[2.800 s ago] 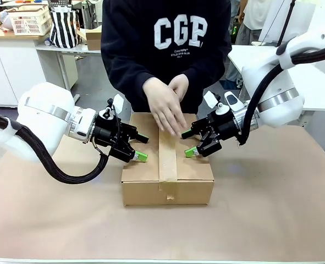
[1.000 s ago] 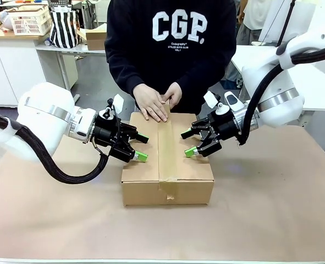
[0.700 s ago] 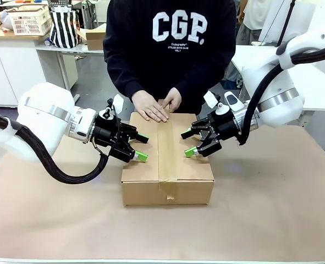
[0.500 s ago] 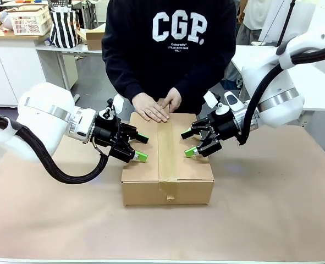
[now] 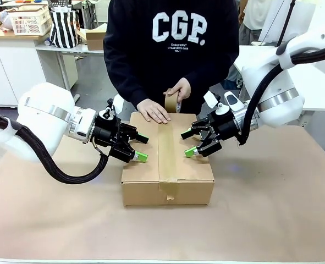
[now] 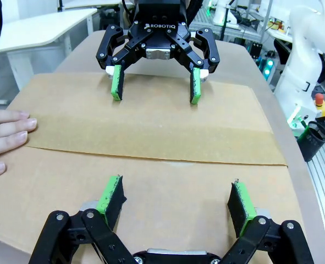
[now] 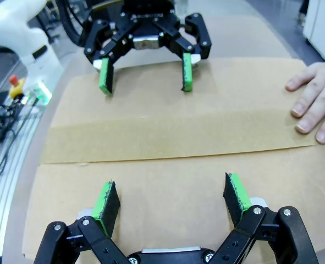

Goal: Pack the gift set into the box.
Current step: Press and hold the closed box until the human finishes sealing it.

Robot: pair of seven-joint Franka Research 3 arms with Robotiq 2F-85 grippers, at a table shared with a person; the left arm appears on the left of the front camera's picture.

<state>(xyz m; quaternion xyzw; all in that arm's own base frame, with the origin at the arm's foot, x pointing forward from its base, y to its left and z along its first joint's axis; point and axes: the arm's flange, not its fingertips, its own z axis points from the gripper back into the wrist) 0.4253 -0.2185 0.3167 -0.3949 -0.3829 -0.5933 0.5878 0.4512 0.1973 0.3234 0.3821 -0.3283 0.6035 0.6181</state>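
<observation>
The brown cardboard box (image 5: 146, 170) lies closed at the table's middle, with a strip of brown tape (image 5: 166, 149) along its top seam. My left gripper (image 5: 139, 147) is open, its green pads resting on the box's left top; in its own view the left gripper (image 6: 176, 201) has nothing between its fingers. My right gripper (image 5: 188, 143) is open on the right top, and the right gripper (image 7: 170, 199) is likewise empty. The person presses one hand (image 5: 153, 111) on the far edge. The other hand (image 5: 178, 91) lifts a tape roll. The gift set is hidden.
Brown paper (image 5: 272, 209) covers the table. The person stands close against the far edge. Behind at left are a white basket (image 5: 29, 21), a striped bag (image 5: 63, 27) and a small carton (image 5: 93, 37). A white table (image 5: 250, 55) stands at back right.
The person's hand stroked along the tape toward the far edge, then one hand rose off the box with the tape roll. Both grippers stayed still.
</observation>
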